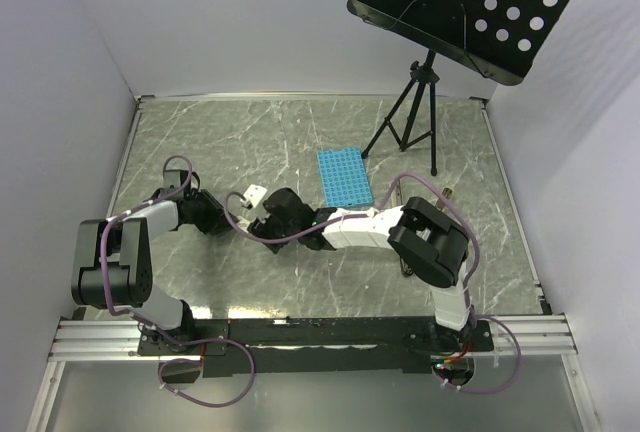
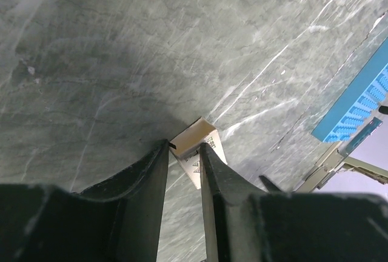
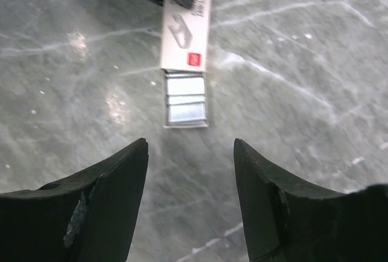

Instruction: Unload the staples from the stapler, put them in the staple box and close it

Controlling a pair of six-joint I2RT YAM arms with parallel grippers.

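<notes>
Top view: the small box [image 1: 251,195] is lying mid-table, left of the blue rack [image 1: 344,176]; the stapler is not showing clearly.

Left wrist: the left gripper [image 2: 185,147] is pinching the box's end, fingers narrowly apart.

Right wrist: the right gripper [image 3: 190,144] is hovering empty, fingers spread, near exposed staple strips [image 3: 185,100]. The box is bearing a red mark [image 3: 193,60]; its print is unreadable.

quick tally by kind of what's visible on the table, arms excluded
staple box, tray slid out: 1
blue rack: 1
music stand: 1
long dark object, partly hidden: 1
Total: 4
</notes>
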